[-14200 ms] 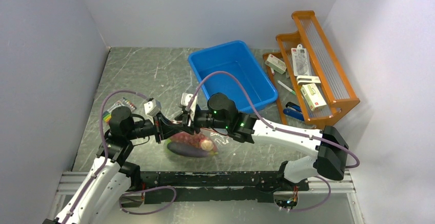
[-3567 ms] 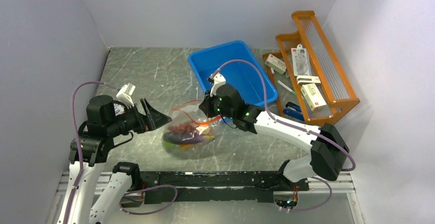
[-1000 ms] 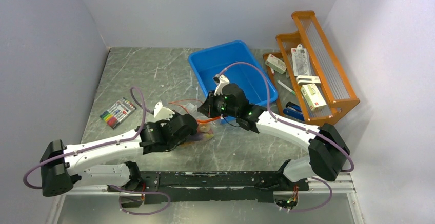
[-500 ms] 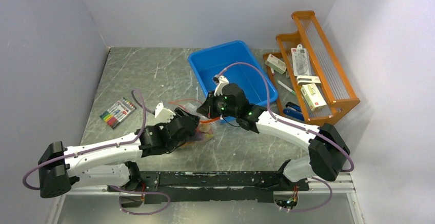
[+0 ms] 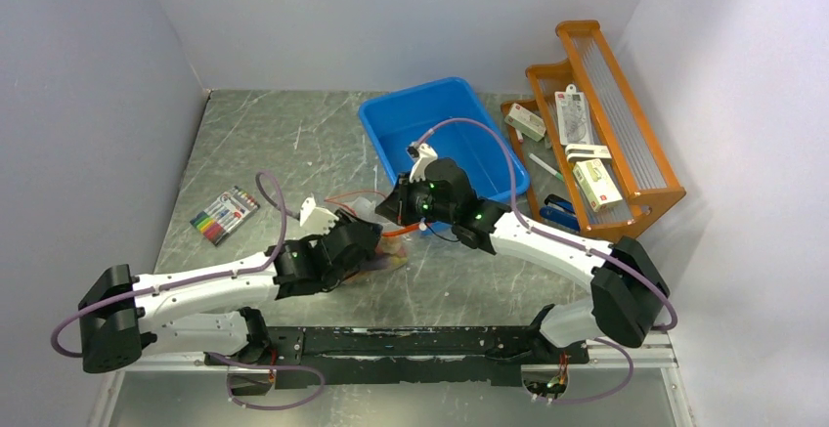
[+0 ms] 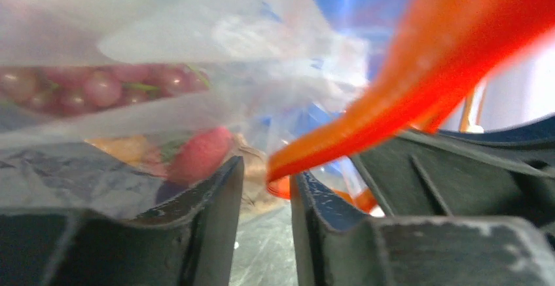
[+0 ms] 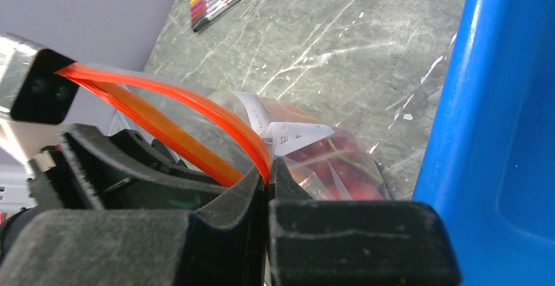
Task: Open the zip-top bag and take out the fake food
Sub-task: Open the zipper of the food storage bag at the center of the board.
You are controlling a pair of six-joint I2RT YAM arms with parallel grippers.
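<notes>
The zip-top bag (image 5: pixel 383 254) lies crumpled mid-table with its red-orange zip strip (image 7: pixel 196 106) pulled apart into a loop. My right gripper (image 7: pixel 268 171) is shut on one end of that strip, beside the blue bin. My left gripper (image 6: pixel 267 175) is pushed into the bag's mouth from the left. It is open, with bare table showing through a narrow gap between its fingers (image 6: pixel 209 220). The strip's end (image 6: pixel 419 83) hangs just above the gap. The fake food is inside the plastic: dark red grapes (image 6: pixel 98 86), a pink-red piece (image 6: pixel 196 155) and an orange piece (image 6: pixel 121 148).
A blue bin (image 5: pixel 445 129) stands just behind the right gripper (image 5: pixel 396 214); its wall (image 7: pixel 504 103) fills the right of the right wrist view. A pack of coloured markers (image 5: pixel 225 214) lies at the left. An orange rack (image 5: pixel 606 124) with small boxes stands at the right.
My left gripper has gone from shut to open and has nudged slightly rightward into the bag's mouth. The right gripper has moved and closed on the strip.
</notes>
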